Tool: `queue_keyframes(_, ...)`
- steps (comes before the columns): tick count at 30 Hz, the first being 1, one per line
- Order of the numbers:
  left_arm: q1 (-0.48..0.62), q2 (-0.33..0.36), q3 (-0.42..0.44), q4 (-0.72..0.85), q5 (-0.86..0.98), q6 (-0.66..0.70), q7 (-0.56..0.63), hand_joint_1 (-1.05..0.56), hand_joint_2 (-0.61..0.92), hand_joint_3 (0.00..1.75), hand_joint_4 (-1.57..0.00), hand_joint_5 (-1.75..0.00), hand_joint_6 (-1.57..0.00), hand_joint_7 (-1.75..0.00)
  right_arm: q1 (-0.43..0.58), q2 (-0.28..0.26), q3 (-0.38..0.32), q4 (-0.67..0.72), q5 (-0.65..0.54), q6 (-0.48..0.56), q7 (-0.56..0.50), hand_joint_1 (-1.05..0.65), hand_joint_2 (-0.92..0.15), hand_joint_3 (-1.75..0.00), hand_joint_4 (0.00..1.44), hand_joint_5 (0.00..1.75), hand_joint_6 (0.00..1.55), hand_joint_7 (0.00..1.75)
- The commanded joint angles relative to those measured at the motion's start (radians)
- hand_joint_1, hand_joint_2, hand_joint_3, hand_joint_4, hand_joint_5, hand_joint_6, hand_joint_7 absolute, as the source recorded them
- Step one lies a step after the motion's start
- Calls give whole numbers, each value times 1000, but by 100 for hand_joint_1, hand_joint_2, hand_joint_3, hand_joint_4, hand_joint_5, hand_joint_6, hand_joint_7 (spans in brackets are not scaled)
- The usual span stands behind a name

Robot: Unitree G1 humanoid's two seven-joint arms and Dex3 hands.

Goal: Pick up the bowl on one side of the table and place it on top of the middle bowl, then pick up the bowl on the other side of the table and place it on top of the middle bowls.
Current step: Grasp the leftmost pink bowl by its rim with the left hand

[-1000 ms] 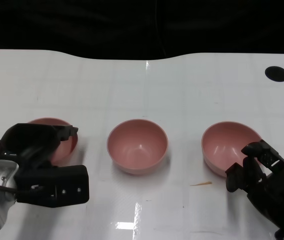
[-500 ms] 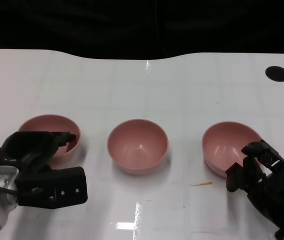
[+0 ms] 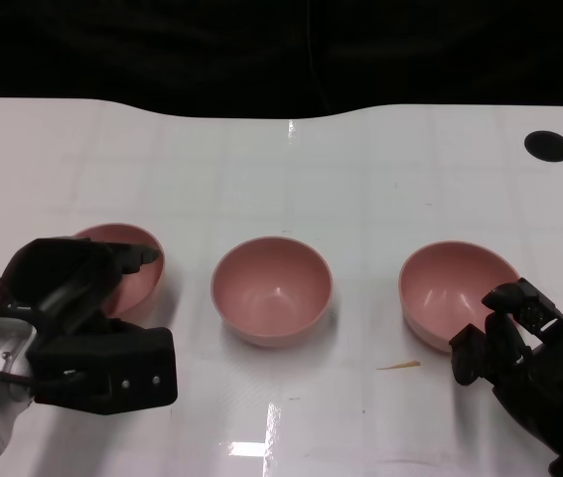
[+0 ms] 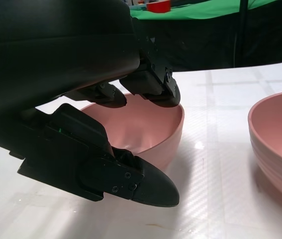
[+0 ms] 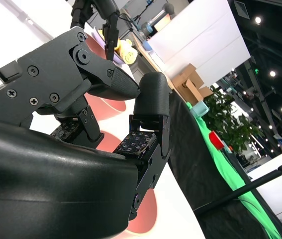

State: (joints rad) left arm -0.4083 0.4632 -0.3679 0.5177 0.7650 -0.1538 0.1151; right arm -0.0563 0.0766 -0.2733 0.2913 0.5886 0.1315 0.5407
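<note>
Three pink bowls stand in a row on the white table (image 3: 291, 169). My left hand (image 3: 72, 298) is open around the rim of the left bowl (image 3: 134, 258). In the left wrist view its fingers (image 4: 153, 89) hook over the rim of the left bowl (image 4: 145, 124) and the thumb stands clear of the outer wall. The middle bowl (image 3: 272, 288) stands upright and empty, and shows again at the picture's edge (image 4: 280, 139). My right hand (image 3: 529, 368) sits curled at the near rim of the right bowl (image 3: 450, 283), holding nothing. The right wrist view shows its fingers (image 5: 148, 107) bent in beside the right bowl (image 5: 145, 216).
A round black hole (image 3: 548, 145) lies in the table's back right corner. A thin tan sliver (image 3: 398, 366) lies between the middle and right bowls, near the front. The table's far edge curves, with darkness beyond it.
The left bowl has shifted a little back and toward the middle, with my left hand on its rim. The right hand and the other two bowls have stayed put.
</note>
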Motion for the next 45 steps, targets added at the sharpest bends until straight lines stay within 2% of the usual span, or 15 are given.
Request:
queue_keyframes(1,17,31,14,-31,-8,11,-12,-84,92,11,-53,-3,-60,-2,0,-17,-7,4,6,-5,8,-2,-58,-114,89,175,87,134)
queue_keyframes(7,24,37,13,-32,-12,27,-32,-84,92,13,-54,-3,-60,-1,1,-20,-9,4,7,-3,13,-2,-57,-115,89,175,87,135)
queue_keyframes(23,-44,-15,-15,207,-26,-20,13,-80,92,13,-55,-1,-62,-1,8,-20,-12,-6,10,3,20,-3,-55,-119,89,175,86,135)
queue_keyframes(32,-91,-32,-46,295,-19,-57,45,-79,92,17,-55,0,-60,0,15,-17,-11,-18,11,7,15,-3,-57,-115,89,174,88,132)
queue_keyframes(38,-117,-42,-59,330,-25,-80,60,-73,92,18,-58,-2,-63,-1,10,-20,-10,-5,5,-3,23,-3,-55,-120,88,175,86,135)
queue_keyframes(42,-134,-53,-71,365,-18,-86,81,-45,92,18,-62,-2,-68,-3,10,-20,-9,-7,4,-2,18,-3,-55,-121,89,175,86,136)
queue_keyframes(45,-144,-70,-67,417,-34,-115,120,-19,92,21,-73,-6,-77,-5,10,-21,-9,-13,6,8,14,-3,-55,-121,89,175,86,136)
